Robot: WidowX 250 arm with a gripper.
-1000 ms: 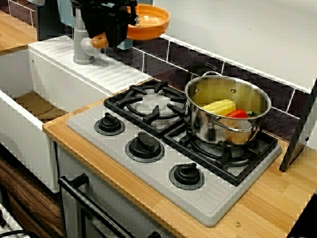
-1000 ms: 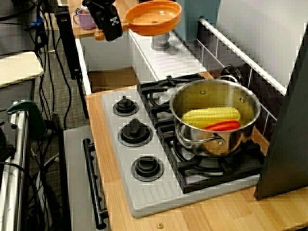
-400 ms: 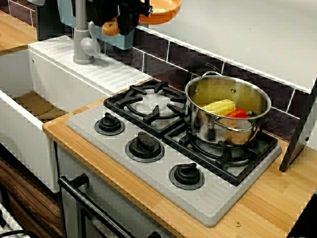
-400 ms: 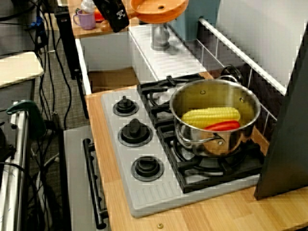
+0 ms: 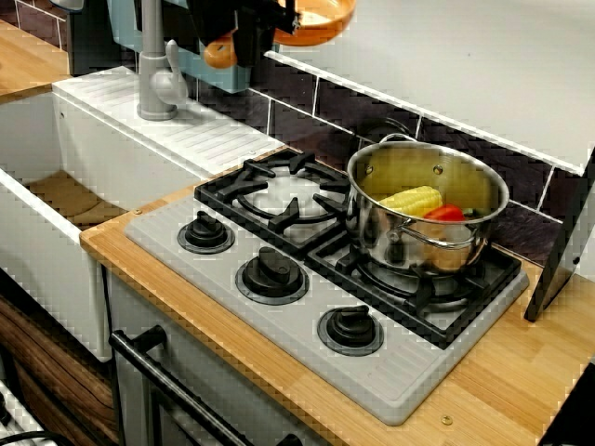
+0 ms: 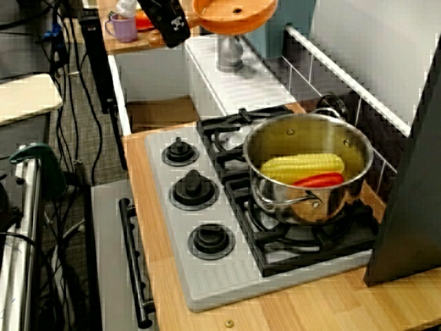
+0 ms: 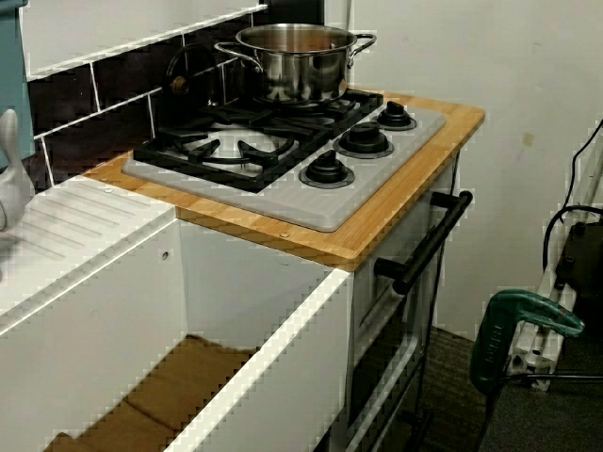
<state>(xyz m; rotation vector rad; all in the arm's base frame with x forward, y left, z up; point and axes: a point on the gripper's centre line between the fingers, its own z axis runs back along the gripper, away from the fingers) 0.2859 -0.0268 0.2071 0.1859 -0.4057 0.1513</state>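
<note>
High over the sink's drainboard, my gripper (image 5: pixel 234 28) is shut on the wooden handle of an orange pan (image 5: pixel 318 17), which it carries level and partly out of frame. The view from the stove's end shows the same gripper (image 6: pixel 169 19) and the pan (image 6: pixel 234 12) above the faucet. On the stove's right burner stands a steel pot (image 5: pixel 428 218) holding a corn cob (image 5: pixel 411 199) and a red pepper (image 5: pixel 444 213). The view from the sink side shows the pot (image 7: pixel 294 61) but not the gripper.
A grey two-burner stove (image 5: pixel 390 372) with three knobs sits in a wooden counter (image 5: pixel 483 390). To its left are a white sink (image 5: pixel 37 158) and grey faucet (image 5: pixel 153 79). A dark panel (image 5: pixel 565 251) leans at the right. A purple mug (image 6: pixel 122 27) stands on a far table.
My gripper has lifted the orange pan higher and carried it to the right, from beside the faucet toward the tiled wall. The pot and its contents have not moved.
</note>
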